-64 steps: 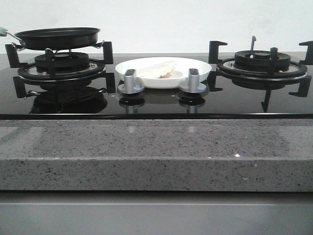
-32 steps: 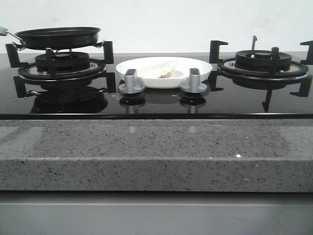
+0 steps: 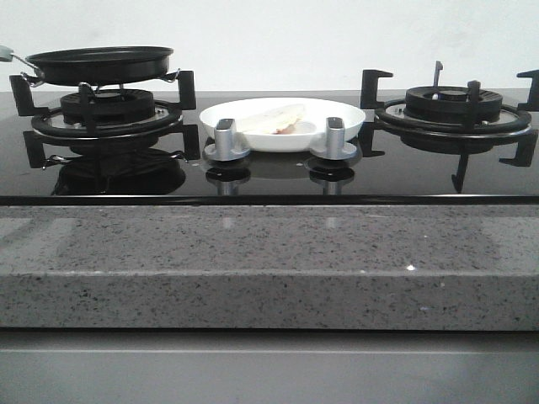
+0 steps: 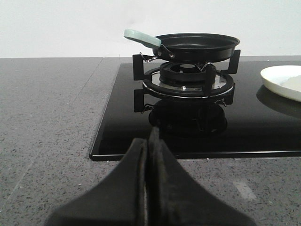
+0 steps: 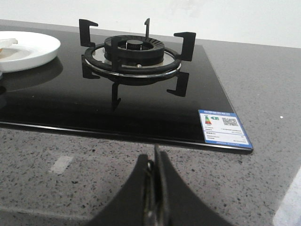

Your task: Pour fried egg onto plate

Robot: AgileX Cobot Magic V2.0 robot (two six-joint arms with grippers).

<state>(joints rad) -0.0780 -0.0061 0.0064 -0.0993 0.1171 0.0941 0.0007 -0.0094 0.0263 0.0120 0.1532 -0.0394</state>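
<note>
Glossy white plate (image 3: 337, 114) on mirror-smooth black glass hob (image 3: 404, 172); speckled grey stone counter (image 3: 269, 252), matt black pan (image 3: 99, 63).

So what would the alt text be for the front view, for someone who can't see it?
A white plate holding a fried egg sits mid-hob between two gas burners. An empty-looking black frying pan rests on the left burner; the right burner is bare. No robot arm shows.

Both grippers' fingers (image 4: 148, 155) (image 5: 154, 174) pressed together.

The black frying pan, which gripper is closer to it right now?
Left. The left gripper, shut, sits before the cooktop facing the black frying pan on the left burner. The right gripper, also shut, faces the right burner, past the plate.
</note>
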